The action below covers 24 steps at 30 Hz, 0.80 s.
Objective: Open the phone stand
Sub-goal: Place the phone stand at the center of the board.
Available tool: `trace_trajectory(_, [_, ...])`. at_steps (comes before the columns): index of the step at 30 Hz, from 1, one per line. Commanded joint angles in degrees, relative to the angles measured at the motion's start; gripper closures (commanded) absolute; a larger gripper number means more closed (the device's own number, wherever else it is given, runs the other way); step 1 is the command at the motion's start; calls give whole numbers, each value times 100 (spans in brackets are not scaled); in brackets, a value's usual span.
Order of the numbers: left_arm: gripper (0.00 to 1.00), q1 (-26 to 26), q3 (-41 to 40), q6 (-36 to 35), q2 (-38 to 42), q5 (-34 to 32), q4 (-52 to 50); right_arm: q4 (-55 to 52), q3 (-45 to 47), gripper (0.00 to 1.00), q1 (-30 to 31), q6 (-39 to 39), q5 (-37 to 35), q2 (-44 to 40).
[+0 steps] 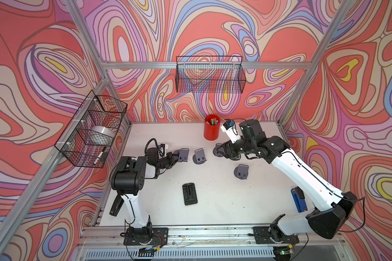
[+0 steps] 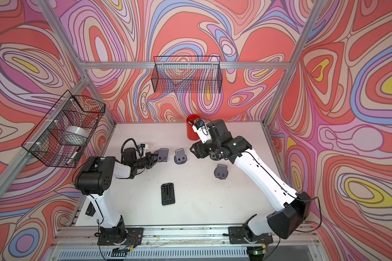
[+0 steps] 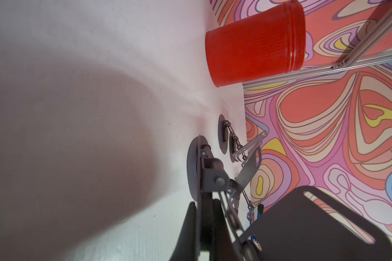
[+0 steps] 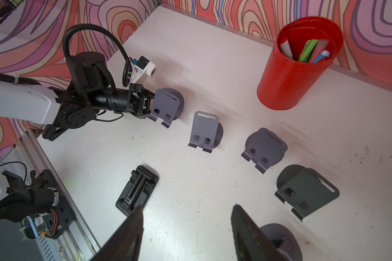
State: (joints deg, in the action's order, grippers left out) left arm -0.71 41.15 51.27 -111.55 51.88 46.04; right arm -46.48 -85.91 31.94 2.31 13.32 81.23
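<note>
Overhead, in both top views, a white tabletop (image 1: 213, 210) fills the lower middle of the frame. It is enclosed by swirl-patterned walls (image 1: 43, 67) and an aluminium frame (image 1: 145, 65). A red cup (image 1: 211, 131) stands near the table's far edge.

Left of frame centre, the left gripper (image 1: 175, 156), pressed together, meets the edge of an upright grey phone stand (image 1: 183, 155). A flat black stand (image 1: 190, 193) lies below centre, well apart. The right gripper (image 1: 218, 151) hangs right of centre, apart from both.

Left wrist view: a thin plate of the grey phone stand (image 3: 211, 176) passes between the dark fingers (image 3: 188, 230), which pinch it.

Right wrist view: the right gripper (image 4: 188, 228) is spread, with nothing between its fingers (image 4: 131, 232). The black stand (image 4: 137, 191) lies just beyond one fingertip. The grey phone stand (image 4: 166, 106) is farther off, against the left gripper (image 4: 148, 104).
</note>
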Motion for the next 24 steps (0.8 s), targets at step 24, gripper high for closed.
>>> trace_trajectory(24, [65, 10, 1015, -1872, 194, -678, -3286, 297, 443, 36, -109, 86, 202, -222])
